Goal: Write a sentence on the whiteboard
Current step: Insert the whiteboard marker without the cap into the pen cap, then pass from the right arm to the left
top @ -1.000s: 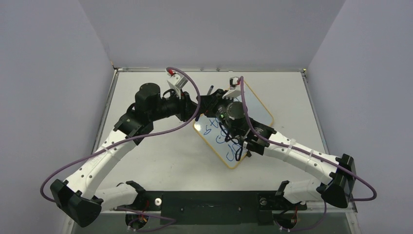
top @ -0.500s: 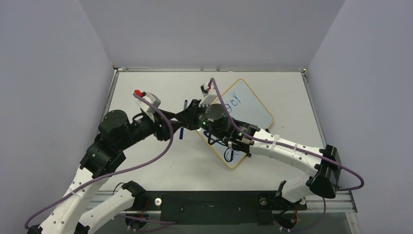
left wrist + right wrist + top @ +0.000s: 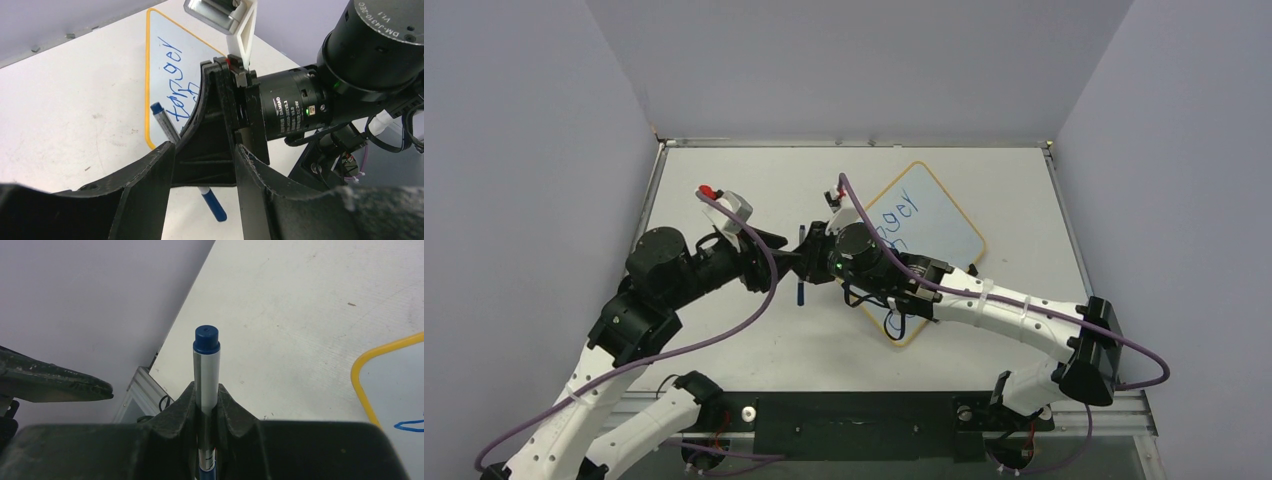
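White table (image 3: 724, 180), grey walls. The whiteboard (image 3: 946, 232) lies upper right of centre, its blue sentence (image 3: 902, 210) now partly uncovered as both arms have drawn leftward. The right end effector (image 3: 807, 262) stays clamped on the blue marker (image 3: 206, 370). The left end effector (image 3: 784, 253) has parted and is empty. Writing appears finished.

White arm links (image 3: 1014, 312), black motors (image 3: 656, 255) (purple cables (image 3: 775, 272)).

Face to face: the left arm (image 3: 624, 330) reaches in with its elbow bent, the left gripper (image 3: 792, 250) partly open and holding nothing. The right arm (image 3: 1014, 310) stretches low across to meet it, the right gripper (image 3: 206, 390) pinched tight on an upright marker (image 3: 206, 360).
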You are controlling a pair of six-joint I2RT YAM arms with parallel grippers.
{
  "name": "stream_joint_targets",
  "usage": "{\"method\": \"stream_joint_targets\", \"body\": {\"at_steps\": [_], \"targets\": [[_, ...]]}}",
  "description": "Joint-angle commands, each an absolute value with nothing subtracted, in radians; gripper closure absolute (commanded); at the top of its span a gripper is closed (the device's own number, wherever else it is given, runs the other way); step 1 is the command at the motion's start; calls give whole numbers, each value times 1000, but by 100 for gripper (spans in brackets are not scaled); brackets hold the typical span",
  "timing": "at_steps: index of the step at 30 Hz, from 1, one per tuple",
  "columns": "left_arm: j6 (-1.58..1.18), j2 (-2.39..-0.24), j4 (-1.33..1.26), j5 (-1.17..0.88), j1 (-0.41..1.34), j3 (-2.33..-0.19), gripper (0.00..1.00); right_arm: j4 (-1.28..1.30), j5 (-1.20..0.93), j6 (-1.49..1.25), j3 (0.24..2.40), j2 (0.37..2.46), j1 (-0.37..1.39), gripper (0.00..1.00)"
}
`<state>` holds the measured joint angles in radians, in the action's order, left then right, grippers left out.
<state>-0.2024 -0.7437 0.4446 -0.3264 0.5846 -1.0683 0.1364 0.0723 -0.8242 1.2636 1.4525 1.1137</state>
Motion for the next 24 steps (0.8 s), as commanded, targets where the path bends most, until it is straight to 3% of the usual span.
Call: {"method": "stream_joint_targets", "body": {"at_steps": [1,11,24], "targets": [[-239,-697,500,-325,583,-1066,55,179,168,-821,1303,1410,1110,100],[-227,-632,572,-378,583,-1010,55,236,264,-834,1372,1402,1085,100],[-346,-702,296,-393,584,-872,59,204,218,-857,1362,1381,1093,100]]}}
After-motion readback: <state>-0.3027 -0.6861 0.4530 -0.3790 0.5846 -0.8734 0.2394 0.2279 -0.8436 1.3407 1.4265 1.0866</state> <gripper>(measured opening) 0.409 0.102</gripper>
